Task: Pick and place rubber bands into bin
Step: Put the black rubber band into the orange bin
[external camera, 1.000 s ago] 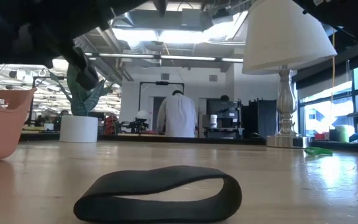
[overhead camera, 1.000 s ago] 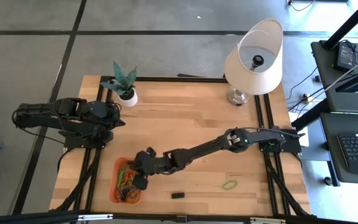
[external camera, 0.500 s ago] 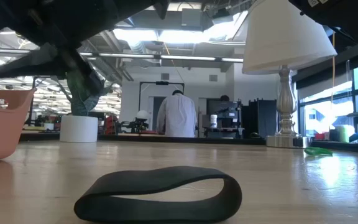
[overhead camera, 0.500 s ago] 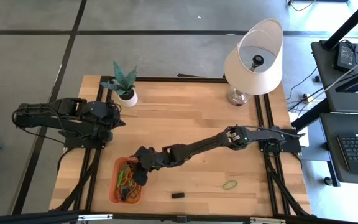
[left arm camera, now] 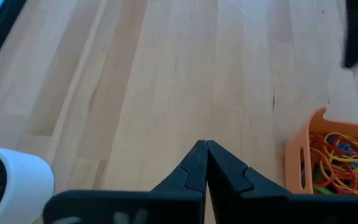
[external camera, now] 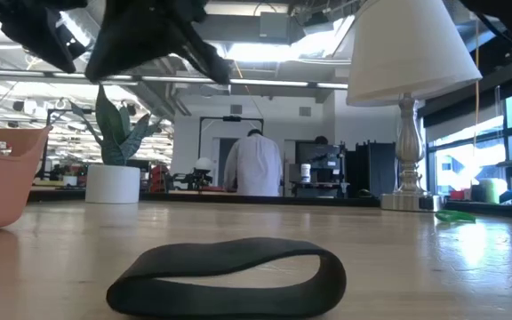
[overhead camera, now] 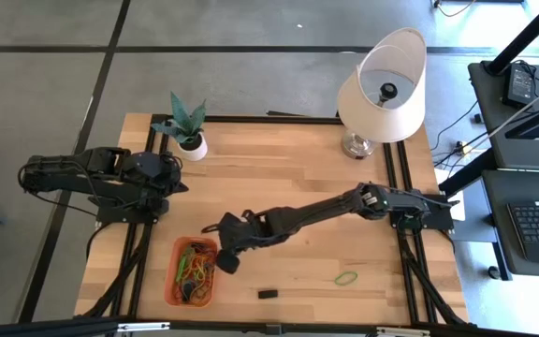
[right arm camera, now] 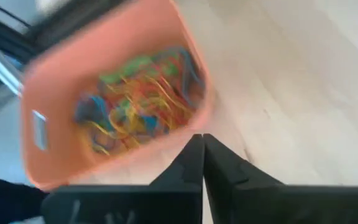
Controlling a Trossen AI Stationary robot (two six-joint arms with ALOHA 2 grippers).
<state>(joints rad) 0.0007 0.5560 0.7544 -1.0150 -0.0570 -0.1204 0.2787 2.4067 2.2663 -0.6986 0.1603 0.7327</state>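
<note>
Right beside the bin's (overhead camera: 177, 271) far right corner, the right gripper (overhead camera: 226, 263) hangs with its fingers (right arm camera: 191, 163) pressed together, holding nothing. Most rubber bands (overhead camera: 195, 273) sit piled inside the bin; one green band (overhead camera: 346, 278) lies well apart on the surface (overhead camera: 288, 178). Over at the left edge, the left gripper (left arm camera: 206, 163) waits, fingers pinched closed too.

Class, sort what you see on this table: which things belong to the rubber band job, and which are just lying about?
Part of the job:
- orange bin holding rubber bands
- loose green rubber band
- dark rubber band
- right gripper, fingers shut, beside the bin

Just lying about:
- potted plant
- lamp
- parked left gripper
</note>
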